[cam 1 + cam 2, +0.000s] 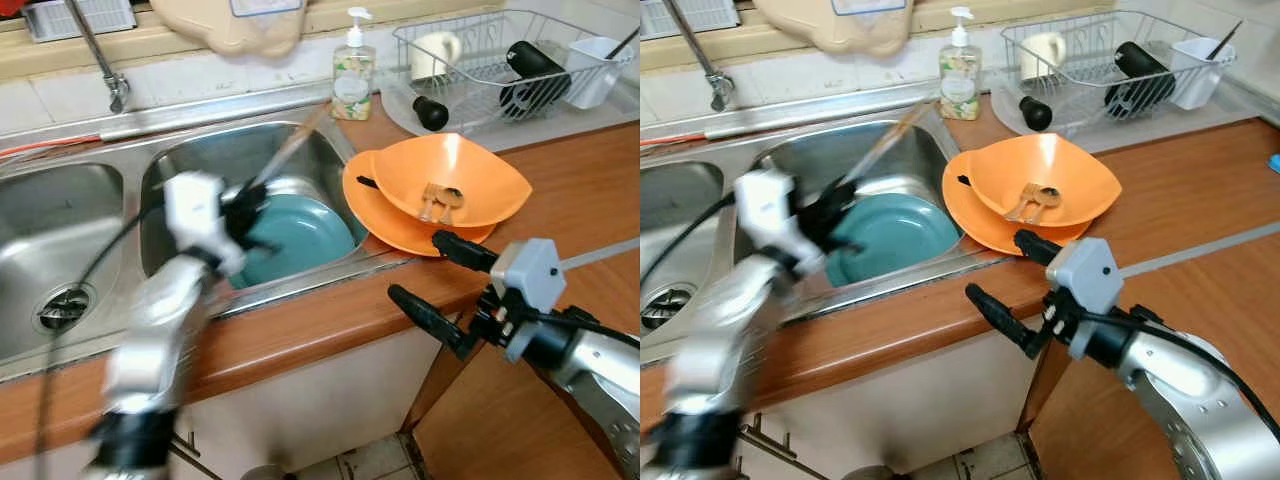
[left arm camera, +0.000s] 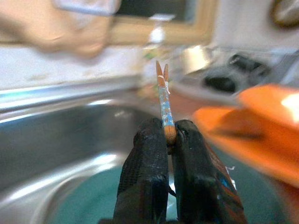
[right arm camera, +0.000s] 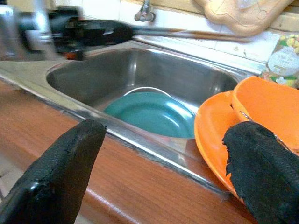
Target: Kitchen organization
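Left pincer (image 2: 167,140) over sink (image 1: 250,150), clamping chopsticks (image 2: 162,100) above teal plate (image 1: 300,235). Right pincer (image 1: 435,275) spread wide at counter (image 1: 330,320) edge beside orange bowl (image 1: 450,180).

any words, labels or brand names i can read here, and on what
None can be read.
Soap bottle: its label has print and a picture, too small to read.
Cutting board on the sill: a pale sticker, cut off at the picture's edge, unreadable.

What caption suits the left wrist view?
Left gripper clamps wooden chopsticks above a teal plate in the steel sink.
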Robot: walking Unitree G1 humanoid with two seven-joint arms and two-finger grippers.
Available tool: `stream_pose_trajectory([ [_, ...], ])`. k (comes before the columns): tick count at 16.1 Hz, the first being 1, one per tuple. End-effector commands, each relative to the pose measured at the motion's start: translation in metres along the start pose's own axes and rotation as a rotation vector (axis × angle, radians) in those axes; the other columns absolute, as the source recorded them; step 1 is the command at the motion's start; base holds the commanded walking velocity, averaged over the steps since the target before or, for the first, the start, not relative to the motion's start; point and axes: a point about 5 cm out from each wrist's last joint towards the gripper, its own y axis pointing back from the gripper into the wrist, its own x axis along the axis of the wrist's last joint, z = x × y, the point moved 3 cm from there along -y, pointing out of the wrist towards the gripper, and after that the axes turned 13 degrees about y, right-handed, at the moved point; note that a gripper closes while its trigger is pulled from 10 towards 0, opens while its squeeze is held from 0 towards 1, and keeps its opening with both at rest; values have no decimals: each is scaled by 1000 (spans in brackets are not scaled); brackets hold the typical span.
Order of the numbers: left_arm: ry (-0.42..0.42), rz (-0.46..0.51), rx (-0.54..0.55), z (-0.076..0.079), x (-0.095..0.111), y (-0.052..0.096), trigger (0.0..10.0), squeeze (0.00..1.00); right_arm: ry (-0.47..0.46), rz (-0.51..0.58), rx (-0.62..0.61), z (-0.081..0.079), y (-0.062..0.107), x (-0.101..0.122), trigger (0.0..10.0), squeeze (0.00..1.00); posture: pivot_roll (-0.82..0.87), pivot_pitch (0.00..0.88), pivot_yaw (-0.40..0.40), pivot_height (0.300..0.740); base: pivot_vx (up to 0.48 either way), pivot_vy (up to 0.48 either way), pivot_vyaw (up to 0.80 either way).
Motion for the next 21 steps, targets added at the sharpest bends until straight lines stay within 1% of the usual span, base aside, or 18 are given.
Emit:
stream_pose_trajectory([
  [1, -64, -34, 49, -10, 2, 7, 0, 0, -3, -19, -9, 0, -4, -3, 10000, 0, -32, 0, 62, 740, 0, 0, 0],
  [3, -136, -112, 76, -18, -7, 13, 0, 0, -6, -15, -13, 1, -8, -3, 10000, 0, -26, 0, 58, 740, 0, 0, 0],
  [4, -136, -143, 77, -18, -12, 13, 0, 0, -6, -15, -13, 0, -9, -3, 10000, 0, -26, 0, 58, 740, 0, 0, 0],
  [5, -155, -187, 74, -18, -19, 13, 4392, 0, -4, -15, -14, 0, -11, -3, 10000, 0, -23, 0, 55, 740, 0, 0, 0],
  [6, -198, -228, 87, -22, -29, 8, 10000, 0, -5, -5, -26, 1, -13, -2, 10000, 0, -23, 0, 55, 740, 0, 0, 0],
  [7, -228, -230, 101, -26, -32, 3, 10000, 1000, -4, 2, -40, 2, -16, 0, 10000, 0, -30, 0, 61, 740, 0, 0, 0],
  [9, -208, -184, 100, -24, -23, -5, 10000, 1000, -8, 9, -68, 5, -16, 3, 10000, 0, -40, 0, 72, 740, 0, 0, 0],
  [10, -214, -159, 94, -22, -17, -8, 10000, 1000, -34, 37, -115, 10, -14, 10, 10000, 0, -44, 0, 77, 740, 0, 0, 0],
  [11, -223, -150, 98, -22, -16, -7, 10000, 1000, -62, 75, -166, 16, -13, 16, 10000, 384, -46, 0, 80, 740, 0, 0, 0],
  [12, -228, -139, 100, -22, -15, -7, 10000, 1000, -78, 99, -206, 21, -13, 20, 10000, 890, -47, 0, 82, 740, 0, 0, 0],
  [13, -217, -98, 85, -19, -11, -6, 10000, 1000, -123, 147, -263, 31, -11, 27, 10000, 1000, -53, 0, 86, 740, 0, 0, 0],
  [14, -190, -64, 60, -13, -6, -5, 10000, 4, -123, 159, -315, 39, -9, 30, 10000, 1000, -55, 0, 86, 740, 0, 0, 0],
  [15, -156, -36, 0, -2, -1, -4, 10000, 0, -86, 147, -418, 53, -5, 31, 10000, 1000, -56, 0, 82, 740, 0, 0, 0],
  [16, -125, -23, -50, 6, 2, -2, 10000, 0, -85, 140, -475, 61, -1, 31, 10000, 1000, -58, 0, 81, 740, 0, 0, 0],
  [17, -118, -21, -97, 14, 3, 1, 10000, 0, -109, 116, -521, 67, 3, 26, 10000, 1000, -60, 0, 79, 740, 0, 0, 0],
  [19, -112, -39, -179, 27, -1, 7, 10000, 0, -107, 78, -532, 70, 8, 20, 10000, 1000, -59, 0, 75, 740, 0, 0, 0],
  [20, -89, -51, -233, 37, -3, 11, 10000, 0, -117, 58, -505, 65, 7, 17, 10000, 1000, -57, 0, 71, 740, 0, 0, 0],
  [21, -78, -57, -257, 41, -4, 13, 10000, 0, -118, 47, -490, 63, 6, 15, 10000, 1000, -56, 0, 70, 740, 0, 0, 0],
])
